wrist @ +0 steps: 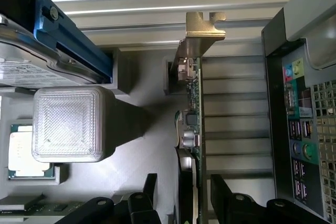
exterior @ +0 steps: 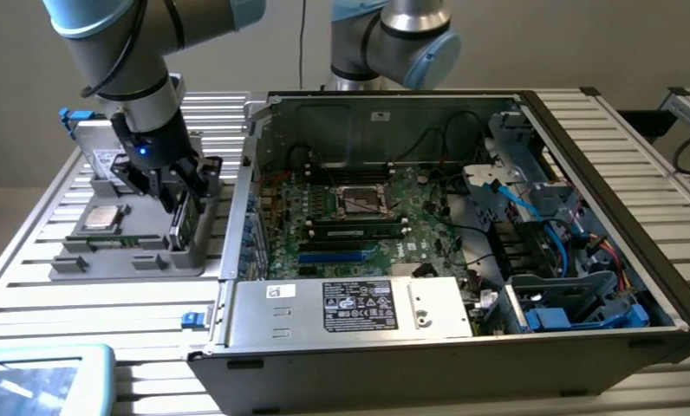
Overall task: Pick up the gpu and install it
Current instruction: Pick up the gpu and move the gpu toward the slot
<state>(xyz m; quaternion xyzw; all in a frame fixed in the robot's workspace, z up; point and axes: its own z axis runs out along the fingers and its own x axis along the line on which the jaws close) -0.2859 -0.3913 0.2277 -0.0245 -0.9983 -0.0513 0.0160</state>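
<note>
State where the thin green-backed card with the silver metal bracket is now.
On the exterior view's left, the gpu stands on edge in the grey plastic holder, beside the open black computer case, with the open gripper straddling it.

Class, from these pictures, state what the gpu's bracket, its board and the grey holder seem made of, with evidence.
Bracket: probably sheet metal, shiny, folded tab. gpu board: likely circuit laminate, glossy green, carrying soldered parts. Grey holder: seemingly matte plastic, perhaps printed; its block shows fine ridges.

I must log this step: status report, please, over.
Gripper open, astride the gpu. It stands on edge in gray holder, not yet lifted. Nothing in the way.
</note>
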